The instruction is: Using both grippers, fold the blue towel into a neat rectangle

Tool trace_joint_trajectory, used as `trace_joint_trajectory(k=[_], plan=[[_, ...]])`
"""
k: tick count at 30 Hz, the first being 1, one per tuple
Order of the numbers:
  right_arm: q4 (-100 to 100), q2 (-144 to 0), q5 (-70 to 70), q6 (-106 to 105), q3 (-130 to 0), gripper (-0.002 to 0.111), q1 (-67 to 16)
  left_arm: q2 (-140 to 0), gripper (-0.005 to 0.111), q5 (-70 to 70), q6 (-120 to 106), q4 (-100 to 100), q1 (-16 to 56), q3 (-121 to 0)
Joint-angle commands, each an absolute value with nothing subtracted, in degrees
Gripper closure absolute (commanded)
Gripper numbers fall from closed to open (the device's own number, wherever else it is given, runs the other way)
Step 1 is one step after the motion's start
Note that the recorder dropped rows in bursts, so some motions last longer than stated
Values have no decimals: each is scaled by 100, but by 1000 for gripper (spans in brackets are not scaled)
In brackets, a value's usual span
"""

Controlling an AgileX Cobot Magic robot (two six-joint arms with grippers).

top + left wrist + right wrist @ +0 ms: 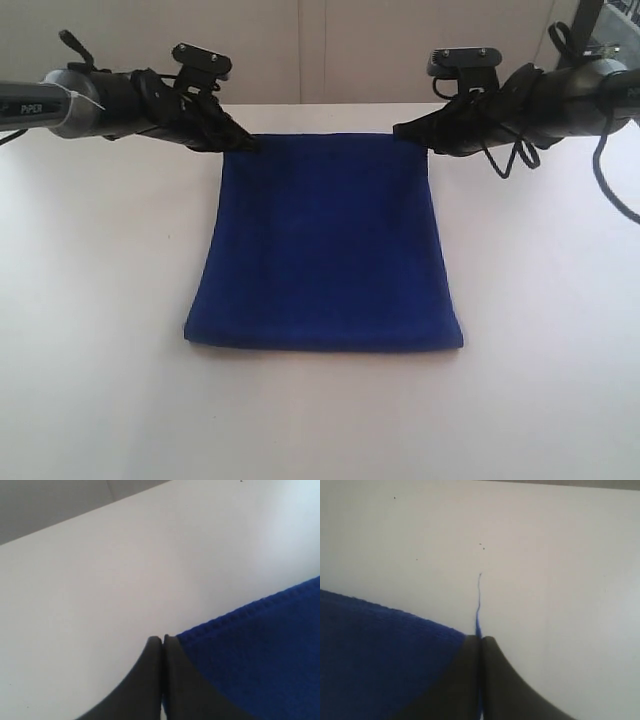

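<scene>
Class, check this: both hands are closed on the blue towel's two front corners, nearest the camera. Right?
No. The left hand and right hand are closed on the blue towel's two back corners, farthest from the camera, as the exterior view shows.

The exterior camera looked down on the whole worktop (90, 330), while my wrist cameras peered closely past my fingers (150, 680) at the blue towel's (325, 240) far corners.
</scene>
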State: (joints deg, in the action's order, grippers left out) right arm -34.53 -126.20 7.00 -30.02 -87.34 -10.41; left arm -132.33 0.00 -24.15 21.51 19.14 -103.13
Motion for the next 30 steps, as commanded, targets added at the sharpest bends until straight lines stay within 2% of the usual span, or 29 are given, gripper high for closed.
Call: trace_joint_trajectory(k=[1, 7, 9, 11, 12, 16, 19, 22, 25, 28, 30], plan=[[-3446, -12759, 520, -3010, -8752, 108, -1018, -13285, 107, -79, -2271, 2242, 1908, -10339], [-3446, -12933, 477, -3031, -8752, 108, -1018, -13348, 104, -183, -2247, 2242, 2010, -10339], [-3446, -12933, 477, -3031, -8752, 106, -1018, -13348, 89, -183, -2247, 2242, 2019, -10339], [-3446, -12933, 423, -3058, -8752, 98, -1018, -13348, 72, -183, -2247, 2242, 2008, -10339], [-3446, -12933, 423, -3058, -8752, 93, -1018, -13348, 67, -183, -2272, 2242, 2008, -10339], [-3446, -12933, 344, -3072, -8752, 78, -1018, -13348, 60, -183, -2319, 2242, 1985, -10339], [-3446, -12826, 410, -3072, -8772, 78, -1018, -13322, 60, -142, -2357, 2228, 1892, -10339], [-3446, -12641, 1089, -3083, -9000, 88, -1018, -13121, 64, 0, -2357, 2228, 1809, -10339], [-3446, -12604, 1894, -3083, -9380, 105, -1018, -12928, 82, 123, -2357, 2228, 1783, -10339], [-3446, -12677, 2506, -3119, -9733, 108, -1018, -12868, 107, 384, -2357, 2228, 1771, -10403], [-3446, -12744, 2623, -3119, -9898, 108, -1018, -12935, 106, 763, -2278, 2244, 1736, -10540]])
